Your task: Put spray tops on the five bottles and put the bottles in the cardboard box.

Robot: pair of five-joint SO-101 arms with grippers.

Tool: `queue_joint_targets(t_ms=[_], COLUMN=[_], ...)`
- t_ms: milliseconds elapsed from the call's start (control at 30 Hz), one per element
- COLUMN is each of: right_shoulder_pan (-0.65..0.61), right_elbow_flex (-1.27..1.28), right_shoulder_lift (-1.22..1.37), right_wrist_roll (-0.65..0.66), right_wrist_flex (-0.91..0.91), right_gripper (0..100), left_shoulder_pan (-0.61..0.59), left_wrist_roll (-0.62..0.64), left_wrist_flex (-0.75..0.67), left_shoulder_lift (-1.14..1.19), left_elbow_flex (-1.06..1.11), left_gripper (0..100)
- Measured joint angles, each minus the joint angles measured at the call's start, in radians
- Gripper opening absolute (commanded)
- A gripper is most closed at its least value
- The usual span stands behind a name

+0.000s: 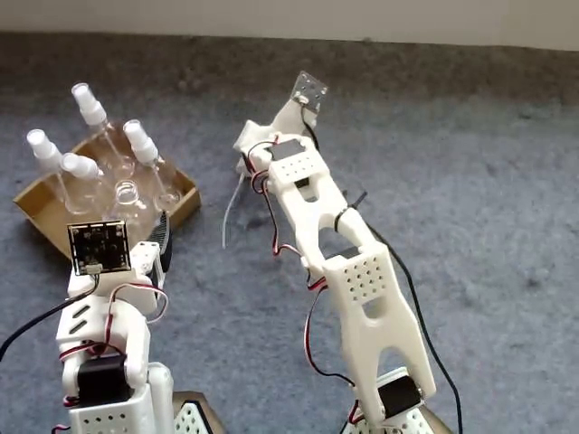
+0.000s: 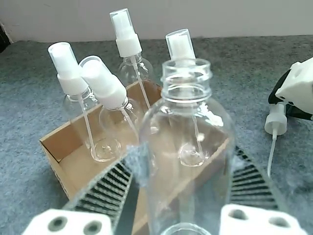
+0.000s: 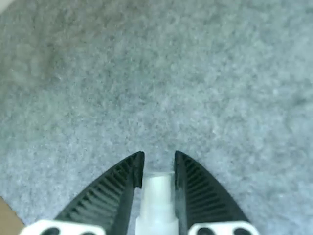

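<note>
A clear bottle [image 2: 183, 147] with no top is upright in my left gripper [image 2: 183, 169], which is shut on it. In the high view this open bottle [image 1: 127, 194] is over the near edge of the cardboard box [image 1: 187, 201], held by the left gripper [image 1: 137, 224]. Several capped bottles [image 1: 145, 158] stand in the box [image 2: 54, 152]. My right gripper [image 3: 159, 159] is shut on a white spray top [image 3: 157, 196]. From above, the right gripper [image 1: 246, 152] is over the carpet to the right of the box, with the top's thin tube [image 1: 232, 206] pointing toward the near side.
Grey carpet [image 1: 470, 181] covers the table all round. In the left wrist view, the right gripper [image 2: 298, 90] with its spray top [image 2: 275, 120] is off to the side of the box. The right arm [image 1: 348, 262] stretches across the middle.
</note>
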Motion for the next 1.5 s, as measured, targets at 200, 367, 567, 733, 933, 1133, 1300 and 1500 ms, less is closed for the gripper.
queue_joint_targets(t_ms=[200,367,567,733,933,1133,1300,1500], right_shoulder_pan=[0.002,0.002,0.002,0.002,0.002,-0.018,-0.068,-0.068], right_elbow_flex=[-0.002,-0.054,-0.172,-0.328,-0.496,-0.543,-0.543,-0.545], right_shoulder_lift=[0.000,-0.002,0.002,0.002,0.002,0.002,0.002,0.035], right_wrist_roll=[0.115,0.321,0.371,0.377,0.379,0.408,0.539,0.555], right_wrist_flex=[0.041,0.196,0.399,0.635,0.916,0.936,0.919,0.876], right_gripper=[7.4,7.5,22.6,35.9,36.1,36.1,36.1,28.6], left_shoulder_pan=[0.000,0.000,0.000,0.000,0.000,0.000,0.000,0.000], left_wrist_roll=[0.000,0.000,0.000,0.000,0.000,0.000,0.000,0.000], left_wrist_flex=[0.000,0.000,0.000,-0.003,-0.020,-0.020,-0.020,-0.020], left_shoulder_lift=[0.000,0.000,0.000,0.000,0.000,0.000,0.000,0.000], left_elbow_flex=[0.000,0.000,0.000,0.025,0.026,0.026,0.026,0.026], left_gripper=[13,13,13,13,13,13,13,13])
